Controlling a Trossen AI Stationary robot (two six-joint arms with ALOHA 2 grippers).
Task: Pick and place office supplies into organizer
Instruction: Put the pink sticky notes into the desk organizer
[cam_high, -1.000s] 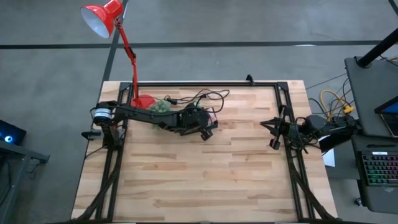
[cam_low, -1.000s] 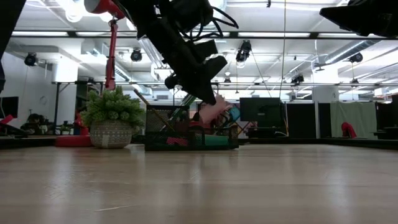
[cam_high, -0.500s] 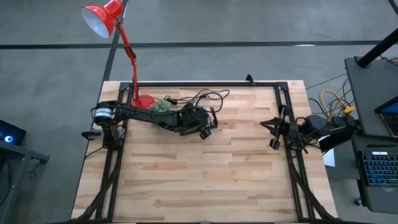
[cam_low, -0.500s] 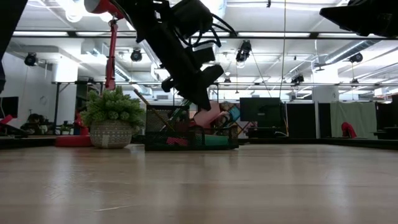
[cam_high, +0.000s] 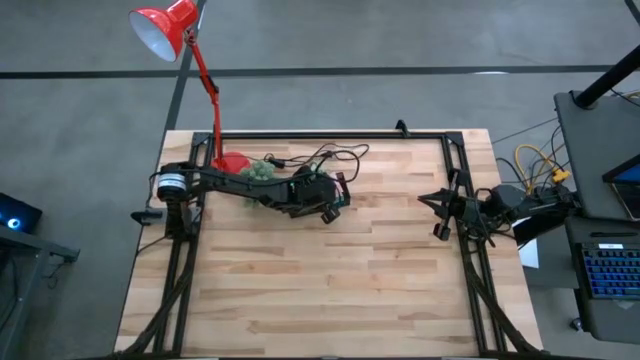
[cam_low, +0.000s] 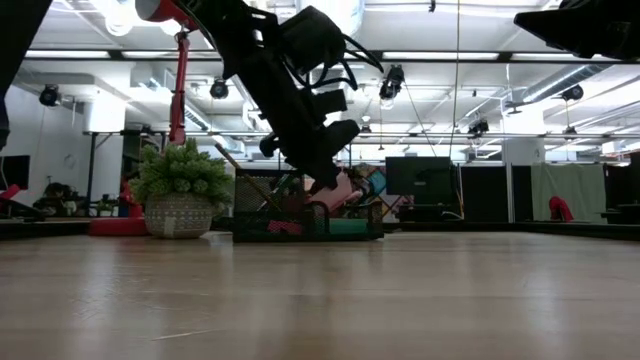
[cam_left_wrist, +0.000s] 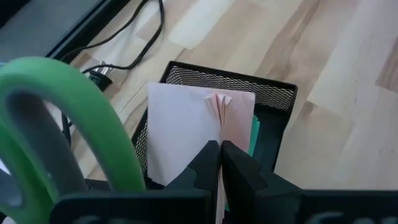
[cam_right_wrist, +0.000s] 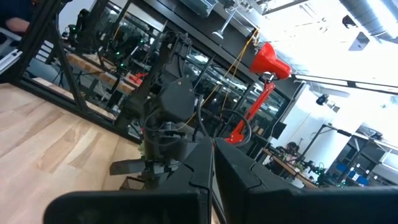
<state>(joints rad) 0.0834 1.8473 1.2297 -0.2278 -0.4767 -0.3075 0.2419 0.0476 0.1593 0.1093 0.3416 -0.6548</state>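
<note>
My left gripper (cam_high: 334, 196) is shut on the pink sticky-note pad (cam_left_wrist: 186, 124) and hovers over the black mesh organizer (cam_left_wrist: 277, 99) near the table's far edge. In the low view the pad (cam_low: 343, 190) shows pink just above the organizer (cam_low: 300, 226). A green scissors handle (cam_left_wrist: 68, 112) stands in the organizer, close to the wrist camera. Something teal (cam_left_wrist: 255, 134) lies in the compartment under the pad. My right gripper (cam_high: 437, 215) waits shut at the table's right edge. My left gripper pinches the pad's edge (cam_left_wrist: 214, 134) between its two fingers (cam_left_wrist: 208, 158), and the sheets fan apart slightly beyond the pinch. The fingers slant down from above. The pad is tilted over an organizer compartment; whether its lower edge touches the organizer cannot be told.
A spiky green plant in a woven pot (cam_low: 180, 195) and the red lamp's base (cam_high: 232, 162) stand left of the organizer. A black cable (cam_high: 335, 155) loops along the far edge. Bare wood (cam_high: 330, 280) covers the middle and near side of the table.
My left gripper has moved a little toward the far edge and down toward the organizer, staying shut on the pad. The pink pad has come lower and nearer the organizer's top, more tilted than before.
</note>
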